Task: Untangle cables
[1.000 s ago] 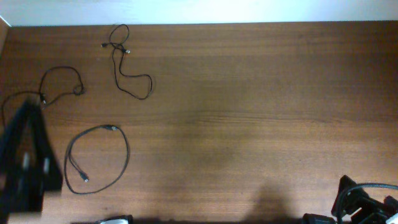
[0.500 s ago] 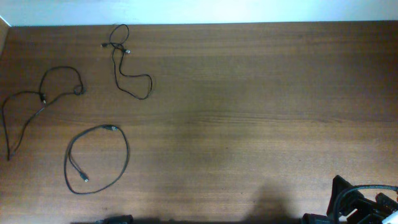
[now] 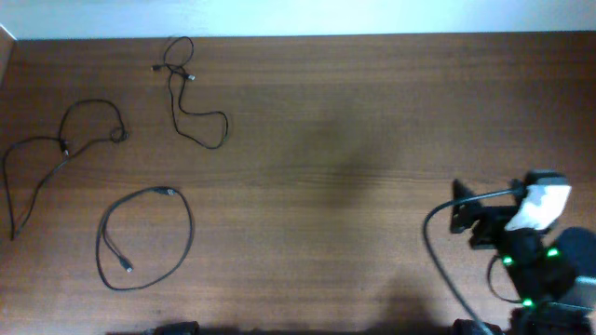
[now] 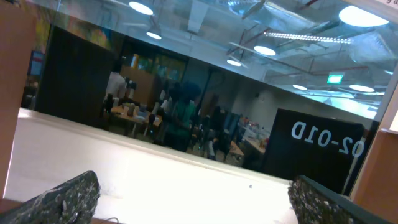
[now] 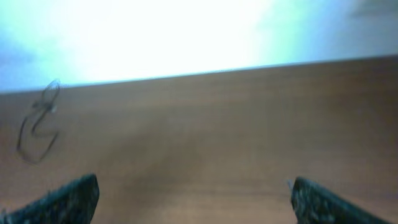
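Three black cables (image 3: 192, 228) lie apart on a wooden table (image 3: 372, 112), left gripper (image 4: 193, 183) and right gripper (image 5: 193, 182) both spread wide, empty

The right wrist view is soft and smeared. The desk (image 5: 217, 124) is a brown blur, and one of the cables (image 5: 36, 124) shows only as a faint squiggle at far left, its plug ends lost. The fingers (image 5: 65, 199) of the right tool (image 5: 193, 202) are cut off by the bottom edge.

In the left wrist view, the left tool (image 4: 194, 199) shows only two fingertips (image 4: 62, 198), cropped at the bottom corners.

From overhead, the right arm (image 3: 526, 247) runs off the bottom and right edges, and its tool is perhaps lost against the dark body. A dark sliver (image 3: 172, 328) at the bottom edge is too cropped to identify.
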Action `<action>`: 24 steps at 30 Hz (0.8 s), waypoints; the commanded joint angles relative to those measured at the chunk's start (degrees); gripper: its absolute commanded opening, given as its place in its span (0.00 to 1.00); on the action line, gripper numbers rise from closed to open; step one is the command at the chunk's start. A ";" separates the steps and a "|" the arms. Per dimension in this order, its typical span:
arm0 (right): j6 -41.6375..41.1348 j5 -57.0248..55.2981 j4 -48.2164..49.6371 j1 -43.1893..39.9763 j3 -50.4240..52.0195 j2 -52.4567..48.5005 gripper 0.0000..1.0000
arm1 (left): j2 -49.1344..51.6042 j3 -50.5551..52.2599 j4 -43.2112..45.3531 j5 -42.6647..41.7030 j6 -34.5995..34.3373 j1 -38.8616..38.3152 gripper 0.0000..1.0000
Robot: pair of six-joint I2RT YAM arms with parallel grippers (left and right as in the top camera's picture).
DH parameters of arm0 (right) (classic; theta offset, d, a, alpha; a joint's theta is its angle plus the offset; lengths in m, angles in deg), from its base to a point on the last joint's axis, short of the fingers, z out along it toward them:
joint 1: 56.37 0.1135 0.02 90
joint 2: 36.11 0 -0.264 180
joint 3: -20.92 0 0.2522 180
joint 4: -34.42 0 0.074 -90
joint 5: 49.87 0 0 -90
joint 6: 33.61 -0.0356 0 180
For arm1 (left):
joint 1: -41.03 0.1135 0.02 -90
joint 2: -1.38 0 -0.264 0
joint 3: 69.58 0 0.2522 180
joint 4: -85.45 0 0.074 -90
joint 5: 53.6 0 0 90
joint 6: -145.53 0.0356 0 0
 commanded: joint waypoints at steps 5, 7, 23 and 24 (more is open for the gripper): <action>1.05 0.48 13.77 5.44 19.69 18.80 0.99 | 0.02 0.02 0.00 -0.76 0.24 0.09 0.99; 1.07 -0.57 17.09 5.44 23.58 21.70 0.99 | 0.02 0.02 0.00 -0.76 0.24 0.09 0.99; 1.05 -5.84 33.64 5.42 40.65 27.45 0.99 | 0.04 0.02 0.00 -0.74 0.24 0.09 0.99; 1.05 -6.45 33.51 5.38 40.65 27.45 0.99 | 0.02 0.02 0.00 -0.76 0.24 0.09 0.99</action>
